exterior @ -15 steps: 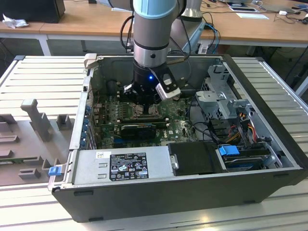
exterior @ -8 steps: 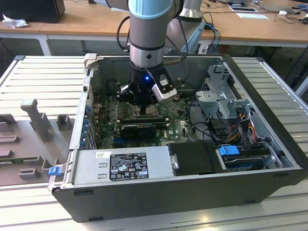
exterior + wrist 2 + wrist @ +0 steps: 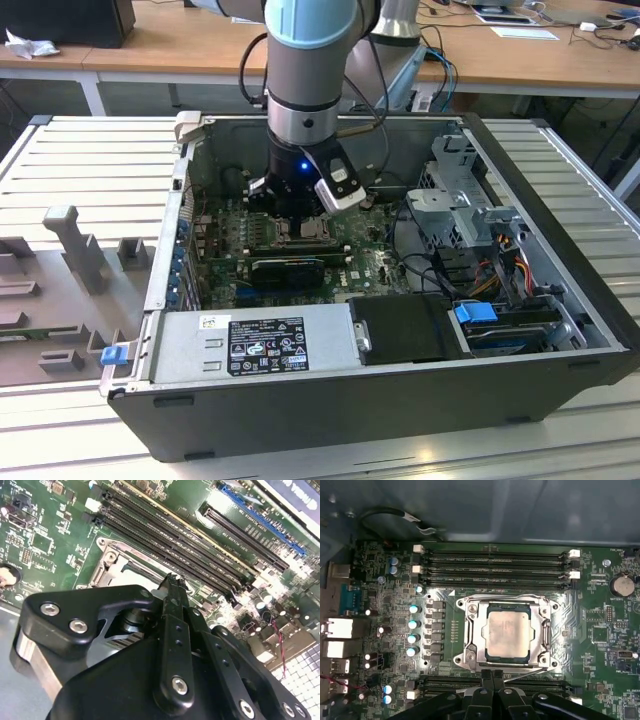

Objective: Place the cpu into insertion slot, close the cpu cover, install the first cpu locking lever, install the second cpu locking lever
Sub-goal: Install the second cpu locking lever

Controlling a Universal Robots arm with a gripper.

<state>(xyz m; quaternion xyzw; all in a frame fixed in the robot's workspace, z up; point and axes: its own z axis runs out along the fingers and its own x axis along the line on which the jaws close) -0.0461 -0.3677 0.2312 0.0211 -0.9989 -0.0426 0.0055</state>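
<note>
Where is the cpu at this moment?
In the first wrist view the cpu sits in the insertion slot, framed by the cpu cover, between the two banks of memory slots, with the end effector at the socket's edge.

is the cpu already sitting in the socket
Yes, in the first wrist view the cpu lies flat inside the insertion slot, framed by the cpu cover.

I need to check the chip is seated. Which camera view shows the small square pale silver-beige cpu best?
The first wrist view: the small square pale silver-beige cpu faces the camera, lying inside the silver metal cover frame. In the second wrist view the black hand blocks most of the socket. In the exterior view the arm stands over that area.
</note>
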